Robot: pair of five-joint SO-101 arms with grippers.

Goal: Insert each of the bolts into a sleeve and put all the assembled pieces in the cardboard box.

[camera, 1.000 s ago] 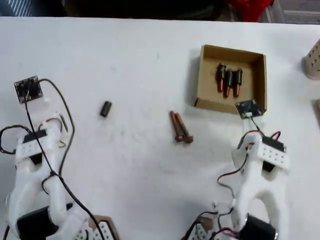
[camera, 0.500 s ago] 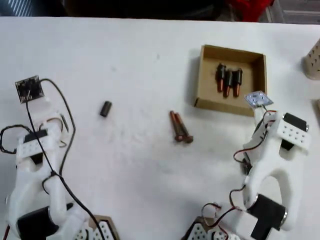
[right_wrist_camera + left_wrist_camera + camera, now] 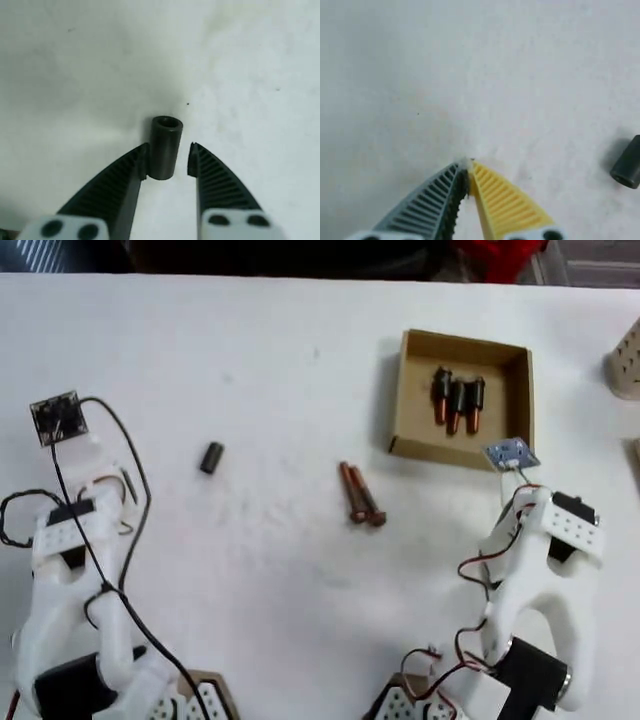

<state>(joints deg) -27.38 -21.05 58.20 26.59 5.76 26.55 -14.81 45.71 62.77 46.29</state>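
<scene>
The white counter (image 3: 280, 370) carries a cardboard box (image 3: 412, 390) on its right half. Three assembled pieces (image 3: 457, 400) lie side by side inside the box, each a copper-coloured bolt with a dark sleeve on one end. Two bare bolts (image 3: 360, 495) lie touching each other on the counter, near the box on the side toward the middle. A loose black sleeve (image 3: 211, 457) lies well apart from them, further toward the left arm (image 3: 70, 530).

The left gripper (image 3: 468, 167) is clenched on nothing, its grey and yellow fingers pressed together with the tips at the counter. The loose sleeve (image 3: 626, 170) lies off to one side of it, clear of the fingers.

The right arm (image 3: 545, 540) stands by the box corner closest to it. The right gripper (image 3: 168, 147) is released, its jaws parted around a second sleeve (image 3: 166, 135). This black tube sits between the fingers with its hollow end pointing up. One finger (image 3: 135, 165) touches its side, and the other finger is just apart from it.
</scene>
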